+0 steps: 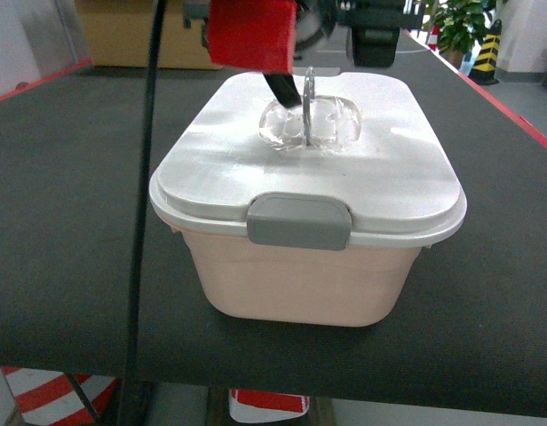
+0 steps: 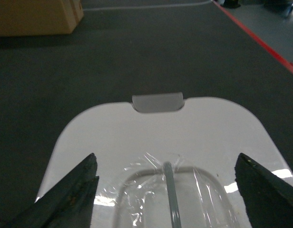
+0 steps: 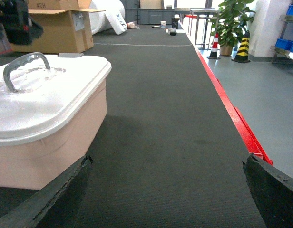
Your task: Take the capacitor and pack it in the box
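**Lid still on, left claw over the handle**

I'm looking at the box [image 1: 296,266] sitting mid-table on the dark mat [image 1: 69,222], pink tub with the white lid [image 1: 220,169] seated on it. Grey clasp [image 1: 299,221] is facing the head camera and looks to be down over the rim. The handle [image 1: 307,106] is standing upright in its clear recess at the lid's centre.

No capacitor is showing in any view, so I can't say where it is.

I'm reading the step as lid handling: either opening to pack or just closed up, frames alone aren't settling that. If opening, next move is calling for the clasp to be freed first, then a straight lift by the handle; pulling on a latched lid would likely be dragging the whole tub.

The left gripper [image 2: 168,190] is hovering right above the handle, jaws spread wide to either side of it, fingers [image 2: 73,192] not touching the handle or the lid, holding nothing. To grab, it's needing to come down and close across the thin bar, which is sitting near centre between the fingers.

The right gripper [image 3: 168,199] is parked low beside the box on its right, just apart from the tub wall, jaws wide apart, empty, touching nothing that I can see.

Cardboard carton [image 3: 58,23] is sitting well behind at the far end, and a black cable [image 1: 142,213] is hanging across the head view on the left
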Motion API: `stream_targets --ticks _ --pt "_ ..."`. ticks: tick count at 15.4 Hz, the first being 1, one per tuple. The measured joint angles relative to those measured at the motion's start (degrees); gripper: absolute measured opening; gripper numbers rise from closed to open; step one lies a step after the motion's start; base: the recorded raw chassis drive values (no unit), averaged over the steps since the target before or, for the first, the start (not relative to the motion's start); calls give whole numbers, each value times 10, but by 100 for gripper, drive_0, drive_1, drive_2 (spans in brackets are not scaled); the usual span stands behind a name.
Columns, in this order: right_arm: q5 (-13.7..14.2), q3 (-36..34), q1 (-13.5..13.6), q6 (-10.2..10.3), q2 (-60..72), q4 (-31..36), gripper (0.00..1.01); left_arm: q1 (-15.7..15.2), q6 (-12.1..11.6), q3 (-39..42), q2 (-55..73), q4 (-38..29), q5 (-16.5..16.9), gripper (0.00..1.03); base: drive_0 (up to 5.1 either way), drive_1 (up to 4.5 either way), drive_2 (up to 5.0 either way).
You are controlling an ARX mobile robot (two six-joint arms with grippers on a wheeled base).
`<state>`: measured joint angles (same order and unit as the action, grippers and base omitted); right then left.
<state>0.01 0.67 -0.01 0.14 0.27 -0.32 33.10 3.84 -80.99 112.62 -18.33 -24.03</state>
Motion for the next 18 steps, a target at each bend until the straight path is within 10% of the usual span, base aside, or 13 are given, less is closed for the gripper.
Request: stream_targets --ticks 2,8,11,13,18 --pt "0 0 0 0 0 0 98 -36 -19 39 -60 -43 30 99 0 0 0" --pt "0 0 0 0 0 0 98 -216 -55 359 -337 -183 233 98 0 0 0" --pt "0 0 0 0 0 0 98 -242 -54 408 -377 -184 245 98 0 0 0" --pt "0 0 0 0 0 1 98 -233 -49 440 -399 -180 172 81 0 0 0" --pt "0 0 0 0 0 0 98 -276 -41 622 -520 -229 188 20 0 0 0"
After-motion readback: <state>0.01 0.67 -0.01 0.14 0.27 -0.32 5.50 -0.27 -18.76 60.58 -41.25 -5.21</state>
